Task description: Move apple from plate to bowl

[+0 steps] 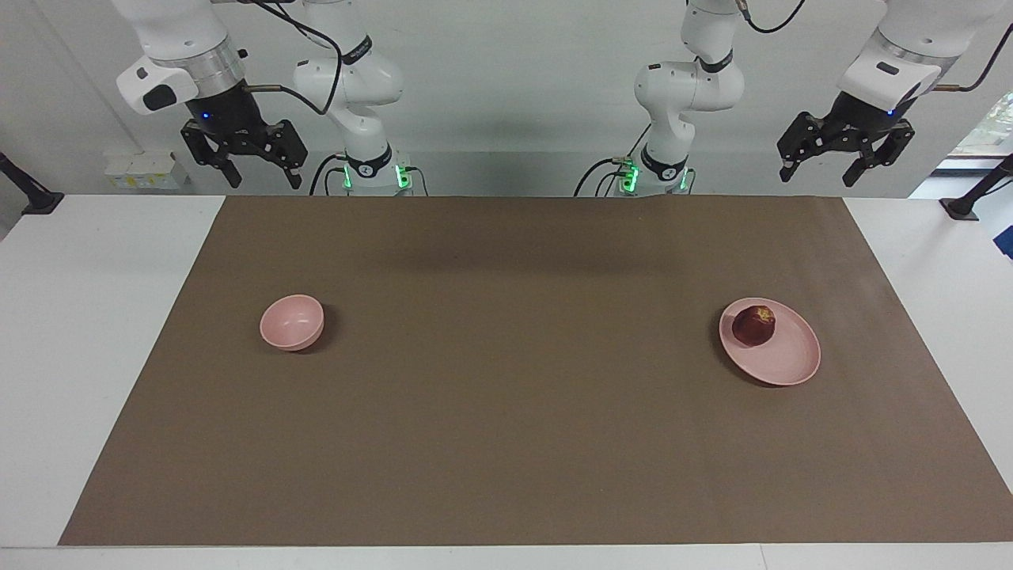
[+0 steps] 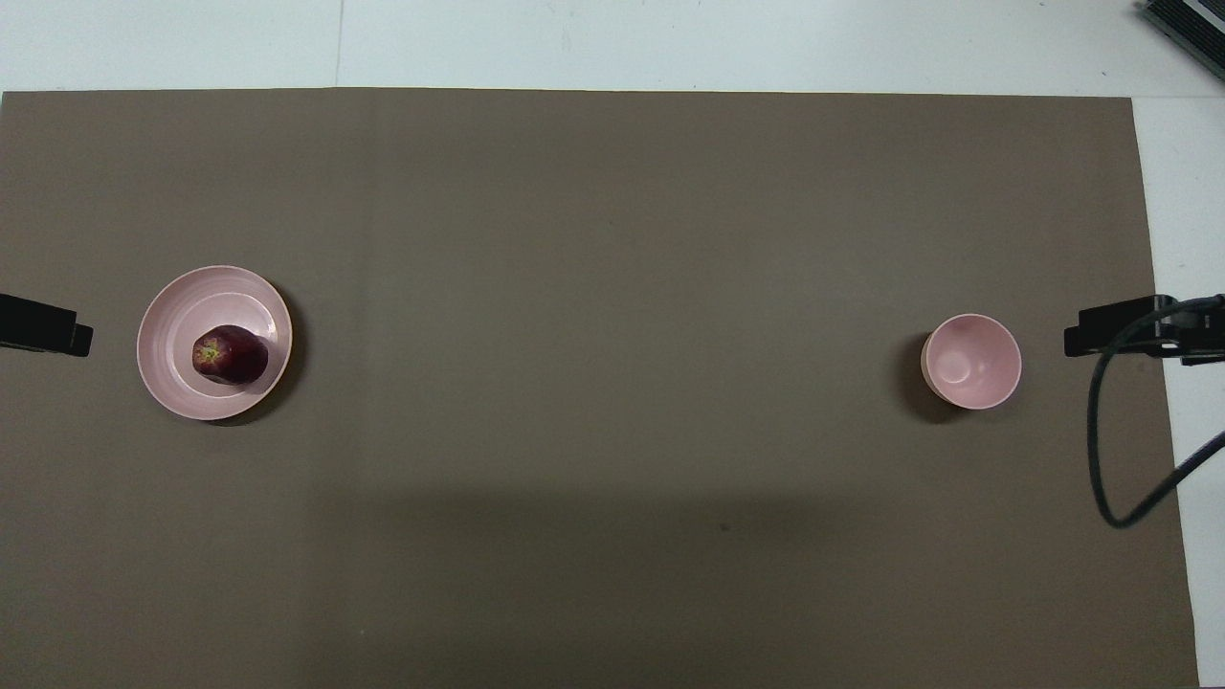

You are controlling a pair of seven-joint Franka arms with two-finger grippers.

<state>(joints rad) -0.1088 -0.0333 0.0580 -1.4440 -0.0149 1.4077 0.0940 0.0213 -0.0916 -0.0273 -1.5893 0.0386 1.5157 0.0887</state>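
Observation:
The dark red apple [image 1: 753,325] [image 2: 230,355] lies on the flat pale pink plate [image 1: 787,360] [image 2: 182,306] toward the left arm's end of the table. The small deep pink bowl [image 1: 292,322] [image 2: 971,362] stands empty toward the right arm's end. My left gripper [image 1: 819,174] hangs open and empty, high up, at the plate's end; its tip shows in the overhead view [image 2: 43,330]. My right gripper [image 1: 265,180] hangs open and empty, high up at the bowl's end, and shows in the overhead view [image 2: 1129,335]. Both arms wait.
A brown mat [image 1: 506,412] covers most of the white table [image 1: 79,332]. A black cable [image 2: 1101,450] loops down from the right arm over the mat's edge. Black clamp feet [image 1: 961,207] [image 1: 36,202] stand at the table's corners nearest the robots.

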